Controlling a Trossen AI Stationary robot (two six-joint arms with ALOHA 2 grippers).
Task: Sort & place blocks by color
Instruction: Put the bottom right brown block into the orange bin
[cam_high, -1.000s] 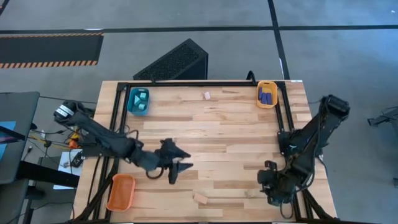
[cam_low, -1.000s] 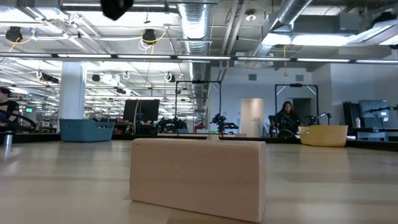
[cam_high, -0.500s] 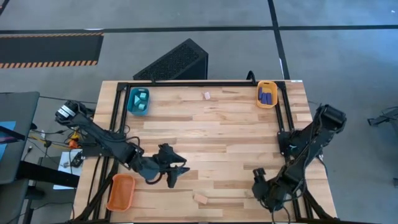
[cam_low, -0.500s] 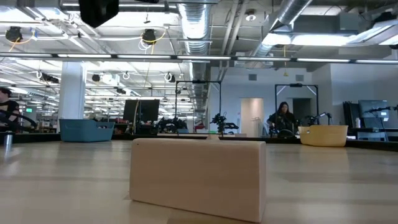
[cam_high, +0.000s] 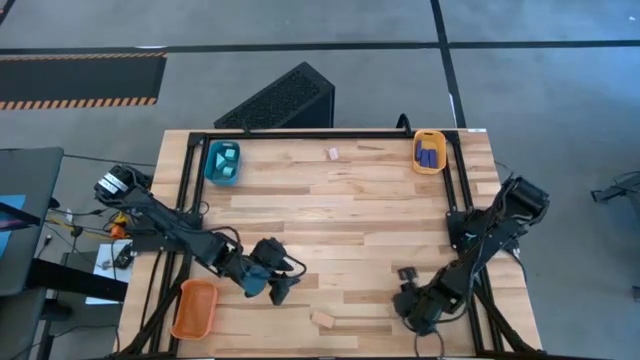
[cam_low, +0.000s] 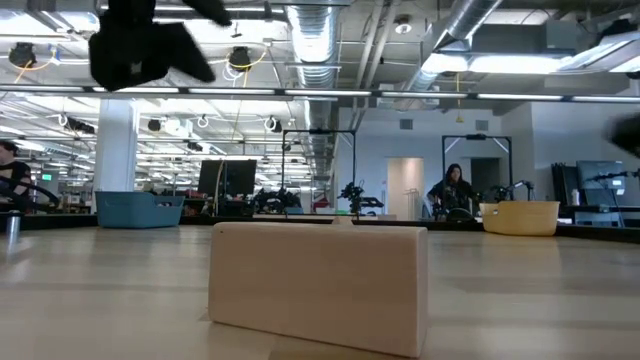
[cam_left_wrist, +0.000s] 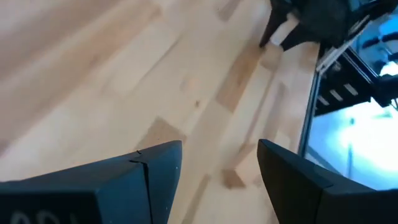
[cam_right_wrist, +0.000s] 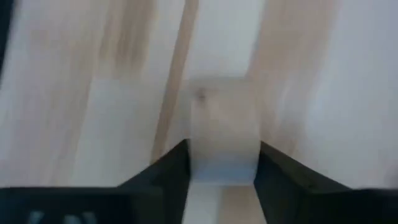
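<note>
A pale tan block lies flat on the table near the front edge; it fills the low view and shows small in the left wrist view. My left gripper hangs open and empty above the table just left of it, and shows in its own wrist view and the low view. My right gripper is right of that block, shut on another tan block. A third tan block lies near the far edge. My right gripper pinches the tan block between its two fingers, which lie on two opposite sides of it. The block reaches out past the fingertips. In the left wrist view it shows pale at the tips of the dark fingers.
A teal tray with cyan blocks stands at the far left. A yellow-orange tray with dark blue blocks stands at the far right. An orange tray stands at the near left corner. Bare wood lies across the table's middle.
My left gripper has gone toward the table's near edge and come down, closer to the tan block by the front edge. My right gripper has gone toward the table's left, from the near right corner toward the middle. The blocks on the table have not moved.
</note>
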